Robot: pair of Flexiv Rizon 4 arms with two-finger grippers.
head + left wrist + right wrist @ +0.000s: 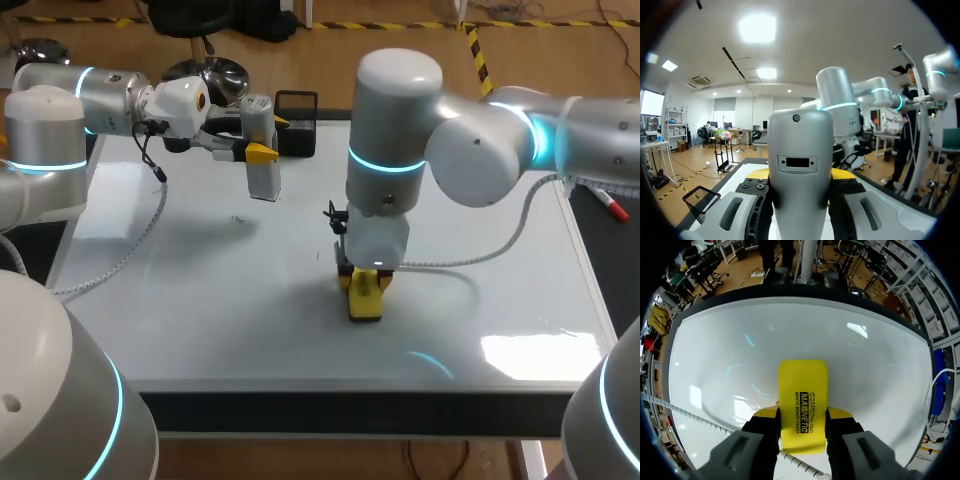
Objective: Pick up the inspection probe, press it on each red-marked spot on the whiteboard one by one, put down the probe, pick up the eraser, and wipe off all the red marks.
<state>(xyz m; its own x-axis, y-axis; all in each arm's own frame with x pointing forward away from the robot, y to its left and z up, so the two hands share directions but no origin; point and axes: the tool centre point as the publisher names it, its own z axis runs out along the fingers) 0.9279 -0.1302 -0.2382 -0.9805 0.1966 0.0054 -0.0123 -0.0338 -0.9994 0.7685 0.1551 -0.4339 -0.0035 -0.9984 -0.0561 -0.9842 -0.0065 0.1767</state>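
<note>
The grey inspection probe (262,150) hangs upright above the whiteboard's (200,290) far left part, with my left gripper (250,151) shut on it from the side. In the left wrist view the probe (800,170) fills the space between the fingers (756,200). My right gripper (365,275) points down at the board's middle, shut on the yellow eraser (365,296), which rests on the surface. The right wrist view has the eraser (802,405) clamped between both yellow-tipped fingers (765,415), flat on the white board (740,355). I see a bit of red mark on the board by the eraser's left edge.
A black wire basket (297,122) stands at the board's far edge, just behind the probe. A red marker (611,206) lies off the board's right side. White cables trail over the board from both arms.
</note>
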